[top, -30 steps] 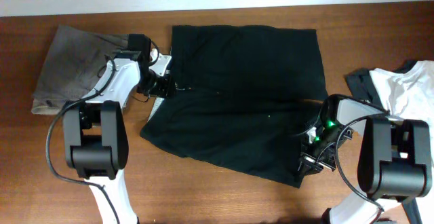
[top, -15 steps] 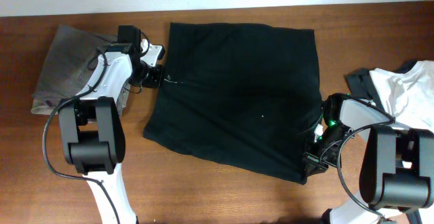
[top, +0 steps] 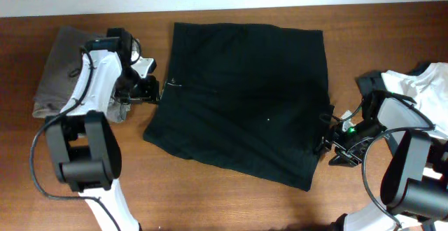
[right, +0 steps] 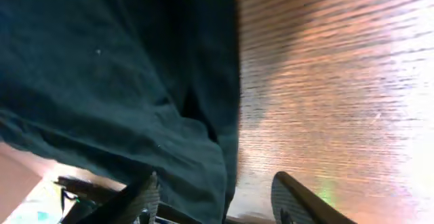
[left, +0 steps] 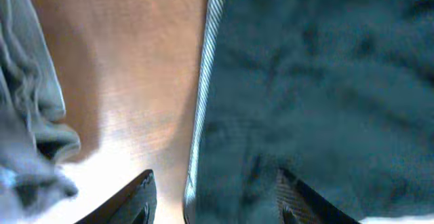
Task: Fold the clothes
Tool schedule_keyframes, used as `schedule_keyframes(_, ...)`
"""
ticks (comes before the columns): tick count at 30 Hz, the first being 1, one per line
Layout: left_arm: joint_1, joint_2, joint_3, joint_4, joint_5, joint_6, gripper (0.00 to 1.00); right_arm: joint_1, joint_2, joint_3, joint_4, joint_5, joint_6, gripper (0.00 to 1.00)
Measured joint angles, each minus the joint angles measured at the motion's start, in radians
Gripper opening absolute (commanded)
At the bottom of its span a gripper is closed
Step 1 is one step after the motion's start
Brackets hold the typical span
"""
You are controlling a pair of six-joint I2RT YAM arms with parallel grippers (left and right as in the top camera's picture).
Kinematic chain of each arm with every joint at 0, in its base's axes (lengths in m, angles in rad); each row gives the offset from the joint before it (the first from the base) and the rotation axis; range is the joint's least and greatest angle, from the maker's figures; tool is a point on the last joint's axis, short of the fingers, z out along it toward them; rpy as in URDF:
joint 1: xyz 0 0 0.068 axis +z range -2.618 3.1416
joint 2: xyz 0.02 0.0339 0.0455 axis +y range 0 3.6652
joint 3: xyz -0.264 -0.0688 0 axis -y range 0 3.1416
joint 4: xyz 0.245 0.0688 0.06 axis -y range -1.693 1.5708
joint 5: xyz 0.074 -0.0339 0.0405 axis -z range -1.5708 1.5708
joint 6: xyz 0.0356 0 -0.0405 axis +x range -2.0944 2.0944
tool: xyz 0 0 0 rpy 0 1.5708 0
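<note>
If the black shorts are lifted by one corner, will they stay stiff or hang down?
The black fabric shorts would probably hang limp: their edges lie in soft wrinkles. They look thin, so likely light. Pushed on the smooth wooden table, they may bunch or slide.

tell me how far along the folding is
Done: the black shorts lie flat, seemingly folded in half. In hand: left gripper and right gripper stand open at their side edges, holding nothing. Left: maybe another fold, plus the crumpled white shirt; the grey garment looks neatly folded.
</note>
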Motion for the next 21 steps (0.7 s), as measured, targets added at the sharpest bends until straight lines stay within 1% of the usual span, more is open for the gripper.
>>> schedule_keyframes(2, 0.000, -0.026, 0.006, -0.075, 0.001, 0.000, 0.56, 0.011, 0.000, -0.014, -0.030, -0.001, 0.002, 0.59)
schedule_keyframes(5, 0.000, -0.028, -0.071, -0.095, 0.000, 0.000, 0.57, 0.026, -0.006, -0.113, -0.033, -0.005, 0.052, 0.58)
schedule_keyframes(8, 0.000, -0.028, -0.158, -0.095, 0.000, 0.000, 0.57, 0.026, -0.008, -0.222, 0.044, -0.043, 0.095, 0.57)
schedule_keyframes(9, 0.000, -0.028, -0.172, -0.093, 0.000, 0.000, 0.56, 0.026, -0.016, -0.232, 0.060, -0.058, 0.103, 0.57)
schedule_keyframes(13, 0.000, -0.028, -0.287, 0.014, -0.007, 0.000, 0.56, 0.026, -0.023, -0.239, 0.070, -0.077, 0.113, 0.56)
schedule_keyframes(15, 0.000, -0.038, -0.358, 0.080, -0.041, -0.022, 0.49, 0.026, -0.024, -0.240, 0.073, -0.080, 0.117, 0.56)
schedule_keyframes(17, -0.002, -0.077, -0.413, 0.153, -0.066, -0.044, 0.48, 0.026, -0.026, -0.241, 0.076, -0.082, 0.118, 0.56)
schedule_keyframes(18, -0.002, -0.094, -0.433, 0.177, -0.070, -0.050, 0.49, 0.026, -0.027, -0.242, 0.079, -0.084, 0.121, 0.56)
schedule_keyframes(21, -0.002, -0.103, -0.436, 0.172, -0.074, -0.061, 0.64, 0.026, -0.029, -0.243, 0.080, -0.087, 0.121, 0.56)
